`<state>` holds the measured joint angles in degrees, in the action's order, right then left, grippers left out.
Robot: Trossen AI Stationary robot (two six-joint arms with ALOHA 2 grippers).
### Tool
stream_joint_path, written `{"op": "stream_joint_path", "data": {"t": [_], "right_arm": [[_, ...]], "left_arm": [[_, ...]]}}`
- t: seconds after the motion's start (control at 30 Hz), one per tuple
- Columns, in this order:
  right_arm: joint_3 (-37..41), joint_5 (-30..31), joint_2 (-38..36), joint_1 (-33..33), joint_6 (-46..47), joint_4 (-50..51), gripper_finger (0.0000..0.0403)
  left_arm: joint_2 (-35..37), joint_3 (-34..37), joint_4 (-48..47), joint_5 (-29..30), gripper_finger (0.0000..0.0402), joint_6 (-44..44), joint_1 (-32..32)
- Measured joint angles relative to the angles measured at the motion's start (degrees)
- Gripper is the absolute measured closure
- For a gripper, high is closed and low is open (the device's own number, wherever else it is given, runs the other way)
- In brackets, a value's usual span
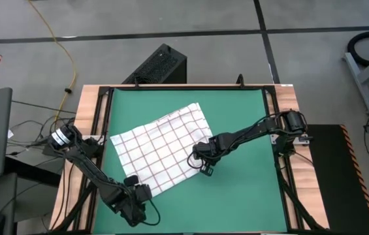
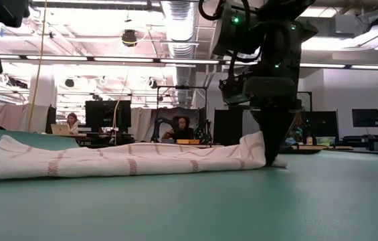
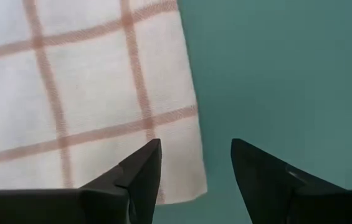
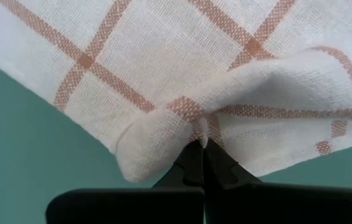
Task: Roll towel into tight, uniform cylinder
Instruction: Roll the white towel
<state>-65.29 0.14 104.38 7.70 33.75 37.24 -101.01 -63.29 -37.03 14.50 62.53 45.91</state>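
The white towel with a red grid (image 1: 161, 147) lies spread and turned askew on the green mat (image 1: 249, 196). My right gripper (image 1: 204, 163) is shut on the towel's near edge, close to its right corner, and also shows in the low view (image 2: 269, 157). My left gripper (image 1: 138, 190) is open just above the towel's near left corner (image 3: 182, 180). One of its fingers (image 3: 144, 168) stands over the cloth and the other over bare mat. I cannot see it touching the towel. My right gripper pinches a small raised fold of the towel's edge (image 4: 191, 115) between its two shut fingers. The fingers point down from above (image 2: 269, 144). The pinched cloth (image 2: 255, 144) is bunched up a little above the mat, and the rest of the towel lies flat.
The mat sits in a dark frame on a wooden table (image 1: 86, 117). There is bare mat to the right of the towel and near it (image 1: 236, 202). A black box (image 1: 158, 65) and cables lie on the floor beyond the far edge. People sit at desks in the room behind (image 2: 182, 127).
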Motion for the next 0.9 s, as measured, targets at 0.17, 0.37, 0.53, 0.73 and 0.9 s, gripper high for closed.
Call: {"op": "stream_joint_path", "data": {"t": [0.17, 0.37, 0.53, 0.73, 0.9], "right_arm": [[-0.01, -0.08, 0.0, 0.02, -0.74, 0.06, 0.0398], [-0.05, -0.2, -0.04, 0.02, -1.23, 1.26, 0.0398], [-0.08, -0.22, -0.04, 0.04, -1.32, 2.03, 0.0398], [-0.08, -0.22, -0.07, 0.15, -1.39, 2.2, 0.0398], [-0.08, -0.2, -0.3, 0.13, -1.4, 2.79, 0.0399]], "left_arm": [[-1.4, 0.07, -1.35, 0.84, 0.0227, -2.87, -0.17], [-3.18, 0.77, -1.26, -0.43, 0.0228, -5.64, -0.55], [-5.55, 0.55, -0.02, -3.0, 0.0229, -7.38, -0.96], [-6.17, 0.44, -1.76, -7.35, 0.0301, -5.71, -1.72], [-6.11, 0.46, -3.5, -8.44, 0.0391, -3.43, -2.28]]}}
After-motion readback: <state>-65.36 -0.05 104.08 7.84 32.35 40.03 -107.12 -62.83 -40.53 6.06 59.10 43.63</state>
